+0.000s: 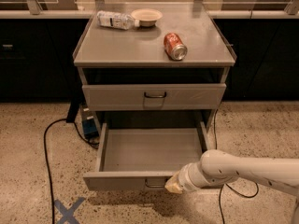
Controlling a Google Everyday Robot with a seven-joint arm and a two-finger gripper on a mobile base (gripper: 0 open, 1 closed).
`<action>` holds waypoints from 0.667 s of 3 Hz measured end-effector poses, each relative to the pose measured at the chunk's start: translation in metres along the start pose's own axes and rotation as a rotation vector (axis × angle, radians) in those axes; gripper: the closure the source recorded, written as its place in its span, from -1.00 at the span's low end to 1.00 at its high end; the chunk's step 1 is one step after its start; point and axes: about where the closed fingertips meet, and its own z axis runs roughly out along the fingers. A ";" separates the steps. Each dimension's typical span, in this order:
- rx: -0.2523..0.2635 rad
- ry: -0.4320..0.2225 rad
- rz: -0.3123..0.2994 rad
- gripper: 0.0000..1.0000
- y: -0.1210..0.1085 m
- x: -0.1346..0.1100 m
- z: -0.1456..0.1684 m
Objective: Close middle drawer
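Drawer pulled out, gripper at its front panel

The middle drawer [149, 154] of the grey cabinet [91, 50] sits drawn well out toward the camera, just below the centre of the view, with its flat grey floor in plain sight. Its short front panel runs across at about 6 o'clock. The small dark wire handle [153, 185] shows only in part, with the gripper [172, 186] right against it. The gripper's pale tip touches, or all but touches, the panel just to the handle's 3 o'clock side. Whether it is spread or pressed together cannot be told. The white arm [243, 169] reaches in from the 4 o'clock edge of the view.

Above the middle drawer, the top drawer [117, 97] is pushed in, its own handle centred on its face. On the cabinet top, a red soda can [175, 46] lies on its side toward 1 o'clock. A plastic bottle [115, 19] lies on its side at 11 o'clock, touching or just beside a shallow bowl [146, 17] at 12 o'clock.

On the speckled floor a black cable [46, 157] loops at 8 o'clock, and a blue taped cross [67, 210] marks 7 o'clock.
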 end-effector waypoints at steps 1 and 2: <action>0.026 0.009 0.033 1.00 -0.012 0.010 0.000; 0.084 -0.006 0.069 1.00 -0.038 0.018 -0.003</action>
